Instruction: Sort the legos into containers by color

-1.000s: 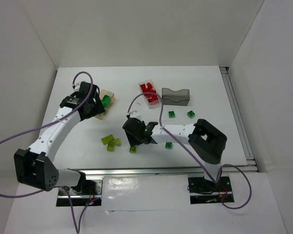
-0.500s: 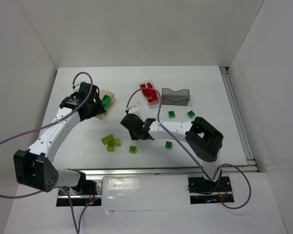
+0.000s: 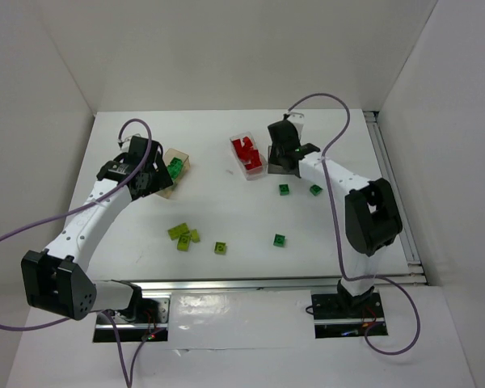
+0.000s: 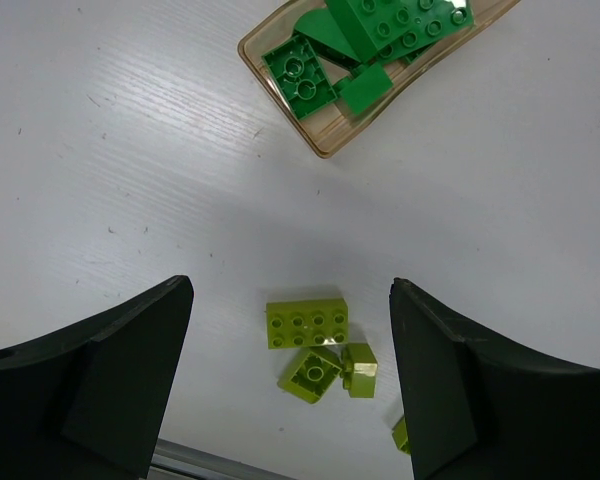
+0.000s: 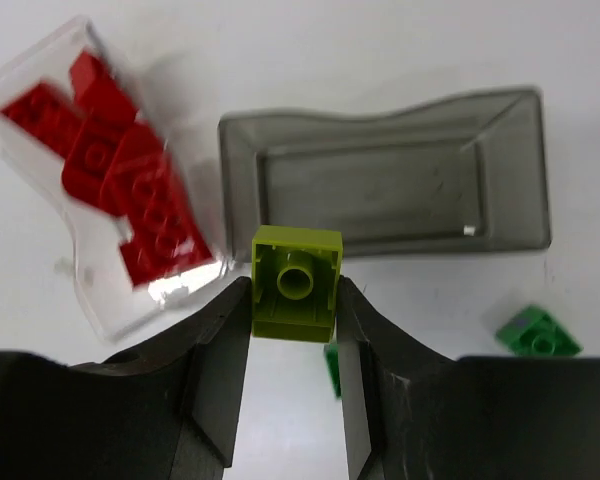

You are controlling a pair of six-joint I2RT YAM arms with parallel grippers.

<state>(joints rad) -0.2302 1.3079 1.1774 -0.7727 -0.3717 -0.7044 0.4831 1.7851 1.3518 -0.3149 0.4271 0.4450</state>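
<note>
My right gripper (image 5: 295, 300) is shut on a lime lego (image 5: 297, 283), held underside up just in front of the empty smoky grey container (image 5: 400, 185). In the top view this gripper (image 3: 281, 152) hangs at the back and covers most of that container. The clear container (image 3: 236, 144) beside it holds red legos (image 3: 246, 152). My left gripper (image 4: 290, 297) is open above three lime legos (image 4: 307, 322), beside the tan container (image 4: 325, 150) that holds dark green legos (image 4: 380, 30). Loose lime legos (image 3: 182, 236) lie front left and one more (image 3: 220, 247) lies further right.
Three dark green legos lie loose on the right half of the table: two (image 3: 284, 189) (image 3: 316, 189) just in front of the grey container, and one (image 3: 280, 240) nearer the front. White walls close in the table on three sides. A metal rail (image 3: 250, 283) runs along the front edge.
The right arm has swung from the front middle of the table to the back, over the grey container, and its jaws have shut on a lime lego. The left arm has not moved.
</note>
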